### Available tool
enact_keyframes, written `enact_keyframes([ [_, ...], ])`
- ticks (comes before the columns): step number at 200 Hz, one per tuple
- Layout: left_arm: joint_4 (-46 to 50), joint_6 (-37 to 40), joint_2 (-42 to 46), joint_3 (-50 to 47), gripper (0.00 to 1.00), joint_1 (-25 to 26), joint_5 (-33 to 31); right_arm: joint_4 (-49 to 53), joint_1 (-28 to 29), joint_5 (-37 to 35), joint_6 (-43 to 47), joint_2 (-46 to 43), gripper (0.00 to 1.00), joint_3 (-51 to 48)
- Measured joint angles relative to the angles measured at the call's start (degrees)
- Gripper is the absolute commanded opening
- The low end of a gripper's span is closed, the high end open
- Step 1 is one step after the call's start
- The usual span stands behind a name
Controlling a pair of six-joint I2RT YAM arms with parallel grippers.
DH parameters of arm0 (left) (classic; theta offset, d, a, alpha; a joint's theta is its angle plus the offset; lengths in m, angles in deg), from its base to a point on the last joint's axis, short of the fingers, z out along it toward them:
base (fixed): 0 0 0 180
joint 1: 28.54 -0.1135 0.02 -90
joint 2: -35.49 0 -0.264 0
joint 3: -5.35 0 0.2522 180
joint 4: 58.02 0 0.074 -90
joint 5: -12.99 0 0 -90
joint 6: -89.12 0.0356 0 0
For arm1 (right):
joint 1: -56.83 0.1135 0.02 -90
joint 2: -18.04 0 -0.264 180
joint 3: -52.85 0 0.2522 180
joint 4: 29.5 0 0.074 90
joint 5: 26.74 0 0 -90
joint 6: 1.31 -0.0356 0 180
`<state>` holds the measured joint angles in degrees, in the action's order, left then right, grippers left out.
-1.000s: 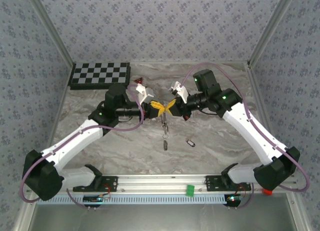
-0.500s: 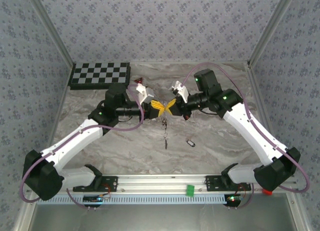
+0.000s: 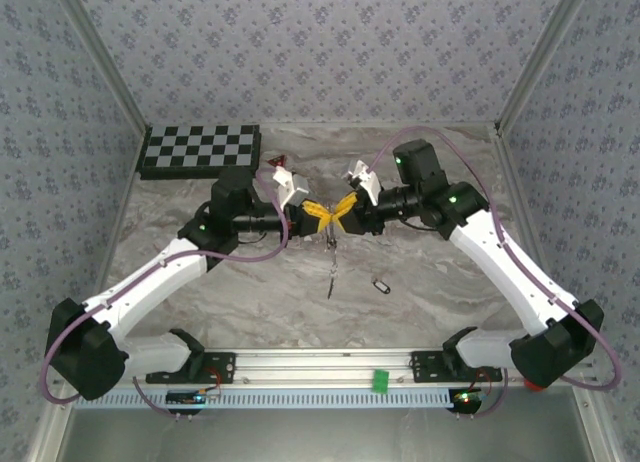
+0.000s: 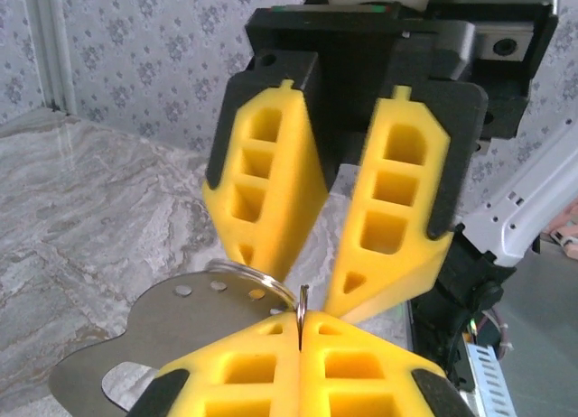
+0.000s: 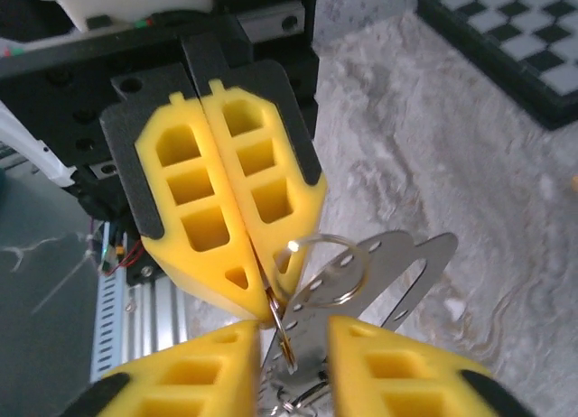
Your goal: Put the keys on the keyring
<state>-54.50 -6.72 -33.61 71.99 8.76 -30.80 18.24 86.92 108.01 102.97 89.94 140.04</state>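
Both grippers meet above the middle of the table. My left gripper (image 3: 318, 214) (image 4: 301, 325) is shut on the thin wire of the silvery keyring (image 4: 254, 276) (image 5: 335, 265). A flat, perforated metal tag (image 4: 135, 336) (image 5: 402, 268) hangs on that ring. Facing it, my right gripper (image 3: 343, 208) (image 5: 293, 367) is open, its yellow fingers either side of the ring and tag without touching them. A thin dangling piece (image 3: 330, 275) hangs below the ring; it is too small to tell what it is. One black-headed key (image 3: 379, 284) lies on the table to the right.
A checkerboard (image 3: 200, 149) lies at the back left. A small red piece (image 3: 281, 163) sits behind the left wrist. A green block (image 3: 380, 381) sits on the front rail. Patterned walls enclose the marble table (image 3: 440, 292).
My right gripper has opened and let go of the ring, while the left stays shut on it. The dangling piece still hangs in about the same place.
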Motion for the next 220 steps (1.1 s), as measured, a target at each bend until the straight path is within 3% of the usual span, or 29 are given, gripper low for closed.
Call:
enact_keyframes([
  [59, -18.1, -12.0, 1.7, -8.3, 0.00, 0.3, -6.0, -33.1, -7.1, 2.1, -19.2, -13.0, 0.30, -22.8],
  [109, -27.3, -17.7, 2.1, -8.5, 0.00, 2.3, -12.0, -52.8, -7.0, -1.9, -29.5, -16.0, 0.30, -29.4],
  [157, -31.1, -22.0, 2.1, -9.1, 0.00, 3.3, -15.8, -59.5, -4.1, -5.7, -32.7, -15.6, 0.30, -30.6],
  [220, -31.2, -25.4, 1.9, -8.9, 0.00, 3.3, -16.1, -60.3, -2.2, -7.6, -32.7, -15.2, 0.30, -30.6],
])
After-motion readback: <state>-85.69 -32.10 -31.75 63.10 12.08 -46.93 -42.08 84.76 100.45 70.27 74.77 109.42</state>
